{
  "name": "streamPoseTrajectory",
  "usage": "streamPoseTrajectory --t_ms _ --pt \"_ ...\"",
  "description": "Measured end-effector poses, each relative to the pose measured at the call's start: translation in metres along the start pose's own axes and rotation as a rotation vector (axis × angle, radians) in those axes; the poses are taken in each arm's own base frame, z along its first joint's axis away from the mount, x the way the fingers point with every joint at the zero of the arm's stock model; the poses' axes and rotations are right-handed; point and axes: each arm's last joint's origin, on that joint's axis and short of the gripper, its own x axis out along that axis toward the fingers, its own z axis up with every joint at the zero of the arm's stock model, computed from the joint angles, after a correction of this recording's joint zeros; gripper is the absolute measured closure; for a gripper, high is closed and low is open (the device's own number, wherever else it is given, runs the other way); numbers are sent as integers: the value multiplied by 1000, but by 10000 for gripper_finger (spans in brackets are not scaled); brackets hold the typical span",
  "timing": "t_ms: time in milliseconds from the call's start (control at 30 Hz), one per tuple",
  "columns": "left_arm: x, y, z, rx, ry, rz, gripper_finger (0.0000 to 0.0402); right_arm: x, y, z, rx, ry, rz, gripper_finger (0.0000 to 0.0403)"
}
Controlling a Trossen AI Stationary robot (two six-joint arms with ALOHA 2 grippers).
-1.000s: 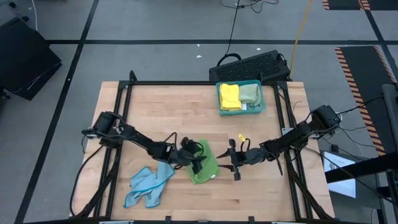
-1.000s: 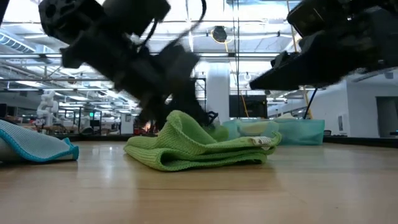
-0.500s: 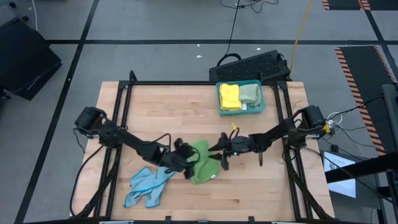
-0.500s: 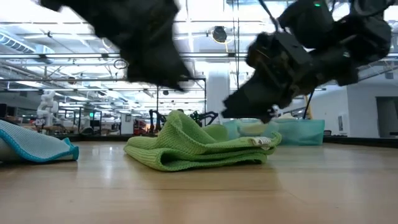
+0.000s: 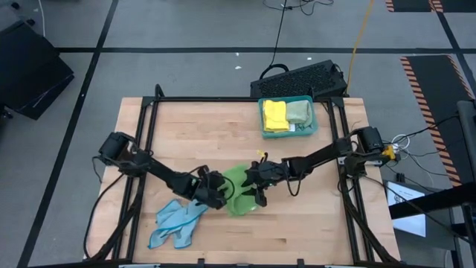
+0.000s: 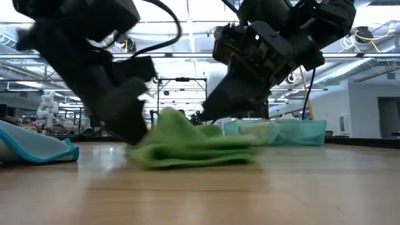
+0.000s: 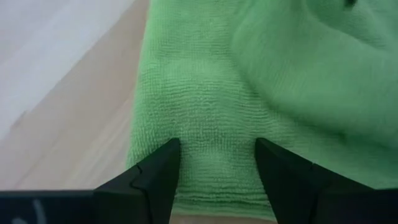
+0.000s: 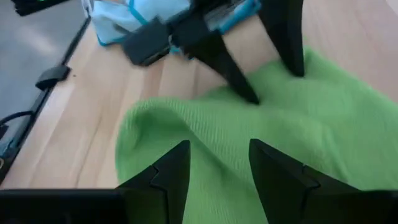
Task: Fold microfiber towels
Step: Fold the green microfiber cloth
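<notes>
A bright green microfiber towel (image 5: 239, 192) lies bunched on the table near its middle front, and the low view shows it as a flat heap (image 6: 187, 149). My left gripper (image 5: 222, 199) is open at the towel's left edge, fingers astride a strip of cloth (image 7: 214, 162). My right gripper (image 5: 256, 187) is open and hovers over the towel's right part (image 8: 217, 158), above a raised fold. A light blue towel (image 5: 177, 222) lies crumpled at the front left. My left gripper comes down slanting from the table's left, and its fingertips (image 8: 252, 96) stand on the green towel's left edge (image 7: 211, 186), one on each side of a strip of cloth. The towel lies on the table. My right gripper: I cannot tell whether its fingers touch the towel.
A teal tray (image 5: 287, 98) at the back right holds a folded yellow towel (image 5: 274, 115) and a pale green one (image 5: 299, 113). A black case (image 5: 301, 78) lies beyond the table's far edge. Bare wood lies along the front right and back left.
My right gripper has travelled toward the table's left edge, from beside the green towel to over its right part, rolling as it went. My left gripper has drawn back from over the towel to its left edge and tipped downward. Neither has shut.
</notes>
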Motion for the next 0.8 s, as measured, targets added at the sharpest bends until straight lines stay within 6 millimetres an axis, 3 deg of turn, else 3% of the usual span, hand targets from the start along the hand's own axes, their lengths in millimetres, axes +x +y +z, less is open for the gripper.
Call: streamPoseTrajectory --t_ms 167,533,800 --pt "8 6 -5 23 9 22 188 -4 -2 -1 23 19 -9 235" --pt "6 -1 -1 110 -38 -37 188 -4 -8 1 65 29 48 153" --pt "6 -2 0 117 -50 -55 188 -3 -26 0 117 34 -1 145"
